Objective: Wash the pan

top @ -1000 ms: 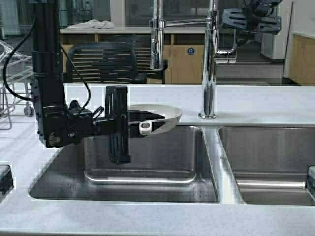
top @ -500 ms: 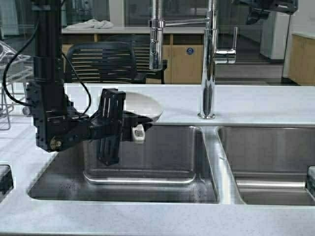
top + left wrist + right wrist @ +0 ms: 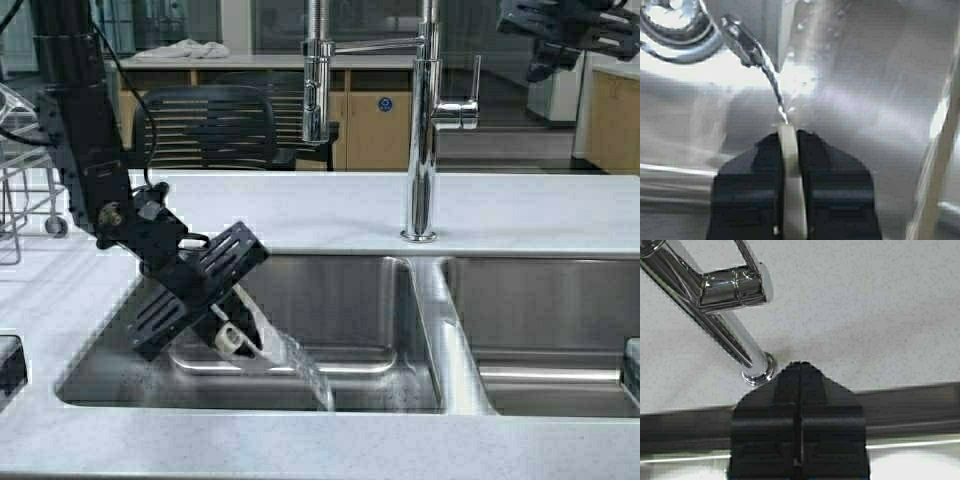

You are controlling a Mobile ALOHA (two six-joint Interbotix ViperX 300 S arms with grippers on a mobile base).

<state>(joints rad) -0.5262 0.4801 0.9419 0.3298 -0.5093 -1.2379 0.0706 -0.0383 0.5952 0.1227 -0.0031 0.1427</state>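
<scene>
Over the left sink basin (image 3: pixel 330 300), the left claw (image 3: pixel 225 335) is clamped on the handle of the pan (image 3: pixel 290 362), tilted steeply down into it, while the right claw (image 3: pixel 799 372), fully closed and empty, hangs to the right of the faucet (image 3: pixel 425 120).

Faucet (image 3: pixel 420 150) between two open basins (image 3: pixel 340 300)

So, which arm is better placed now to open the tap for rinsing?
Probably the right. The right gripper hangs shut, holding nothing, up and to the right of the faucet handle. The left gripper is busy, shut on the pan, tilted down in the left basin.
</scene>
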